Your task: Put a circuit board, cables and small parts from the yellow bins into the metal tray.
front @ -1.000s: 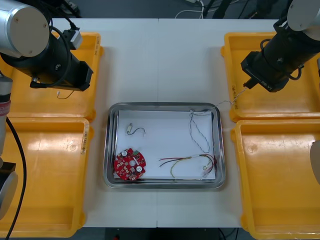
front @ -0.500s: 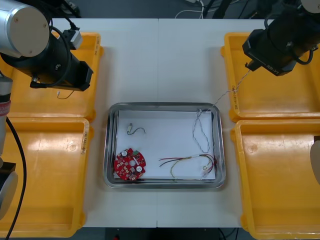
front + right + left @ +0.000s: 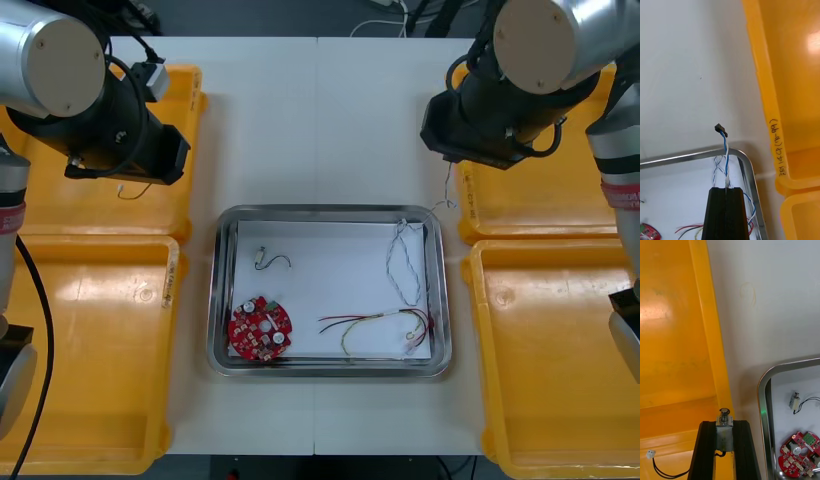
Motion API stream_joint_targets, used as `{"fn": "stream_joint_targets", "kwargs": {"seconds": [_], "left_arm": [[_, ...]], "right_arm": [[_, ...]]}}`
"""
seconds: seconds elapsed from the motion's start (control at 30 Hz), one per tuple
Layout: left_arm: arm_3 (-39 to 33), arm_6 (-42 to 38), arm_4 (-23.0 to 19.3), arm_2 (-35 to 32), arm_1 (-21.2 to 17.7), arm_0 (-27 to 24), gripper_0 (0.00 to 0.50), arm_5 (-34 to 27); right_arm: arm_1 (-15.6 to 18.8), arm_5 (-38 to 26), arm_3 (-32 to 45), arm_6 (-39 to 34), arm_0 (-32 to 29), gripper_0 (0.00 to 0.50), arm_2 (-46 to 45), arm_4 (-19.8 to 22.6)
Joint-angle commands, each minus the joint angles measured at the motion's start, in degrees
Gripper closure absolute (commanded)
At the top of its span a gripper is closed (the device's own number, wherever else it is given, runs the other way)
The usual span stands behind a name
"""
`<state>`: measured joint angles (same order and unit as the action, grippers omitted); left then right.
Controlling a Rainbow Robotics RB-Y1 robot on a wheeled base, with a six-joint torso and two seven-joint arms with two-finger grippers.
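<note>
Twisted blue and white cable (image 3: 726, 157) pinched in my right gripper (image 3: 726, 189), trailing into metal tray (image 3: 213, 300) — left gripper (image 3: 724, 423) grips small metal part (image 3: 724, 433).

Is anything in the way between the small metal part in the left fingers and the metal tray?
Nothing visible. The left gripper holds the small metal part over the rim of a yellow bin; only bare table lies between it and the metal tray. The right gripper, holding the twisted blue and white cable, is at the tray's other side.

Upper end of twisted blue-and-white cable (image 3: 446, 185) visible beyond black gripper fingers. Right wrist view: round red circuit board (image 3: 647, 231) cut off.
</note>
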<state>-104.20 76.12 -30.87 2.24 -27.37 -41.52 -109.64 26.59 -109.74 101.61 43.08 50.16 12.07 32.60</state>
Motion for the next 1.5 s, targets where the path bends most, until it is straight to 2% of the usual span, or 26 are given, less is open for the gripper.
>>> {"fn": "stream_joint_targets", "kwargs": {"seconds": [0.03, 0.43, 0.73, 0.9, 1.1, 1.3, 1.5], "left_arm": [[-2.5, -7.6, 0.4, 2.2, 1.2, 0.0, 0.5, -0.4], [-3.3, -10.6, 2.8, 5.7, 3.3, 0.1, 0.5, -0.4], [-3.2, -13.4, 5.6, 9.7, 5.6, 0.0, 0.5, -0.4], [-3.1, -14.9, 6.4, 11.8, 6.8, 0.1, 0.5, -0.4], [-3.2, -18.4, 7.3, 15.1, 7.9, 0.7, 0.5, -0.1], [-3.2, -20.5, 7.8, 17.8, 8.2, 1.8, 0.5, 2.2], [-3.1, -21.5, 9.1, 20.3, 8.6, 3.0, 0.5, 4.2]], "right_arm": [[0.6, -0.3, 5.7, 6.8, -2.5, 0.5, 2.8, 0.7], [-2.1, -0.3, 8.2, 21.1, -6.6, 0.5, 6.5, 0.1], [-4.9, -0.3, 8.2, 20.7, -9.2, 0.5, 12.8, -6.1], [-5.7, -0.3, 8.0, 21.3, -10.6, 0.5, 13.8, -6.8], [-6.9, -0.3, 7.0, 21.8, -10.6, 0.5, 16.9, -10.1], [-8.0, 3.9, 3.8, 22.2, -10.6, 0.5, 18.0, -11.7], [-10.0, 7.1, 0.3, 22.5, -10.5, 0.5, 19.2, -15.4]]}}
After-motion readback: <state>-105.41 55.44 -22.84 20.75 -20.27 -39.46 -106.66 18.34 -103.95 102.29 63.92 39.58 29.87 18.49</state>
